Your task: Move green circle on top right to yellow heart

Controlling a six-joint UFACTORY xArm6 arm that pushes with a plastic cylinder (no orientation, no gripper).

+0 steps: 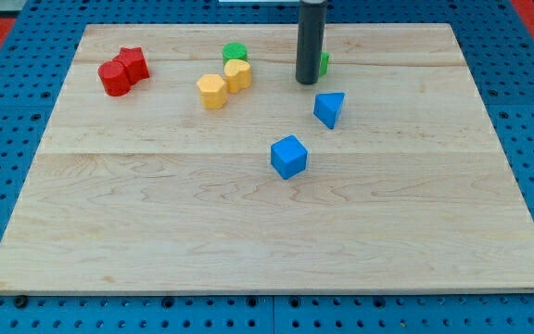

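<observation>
My tip [306, 82] has no claw, just a bare rod end. It sits right in front of a green block [324, 63], hiding most of it. Left of my tip, the yellow heart [238, 74] touches a green circle [235, 53].

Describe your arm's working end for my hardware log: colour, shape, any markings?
It is a straight, dark grey cylindrical rod, plain and smooth, with no visible markings or cables. My tip is a blunt, flat end. The rest of the arm is out of view.

My tip [307, 82] touching green block [324, 63], mostly hidden behind rod; yellow heart [238, 74] left
</observation>
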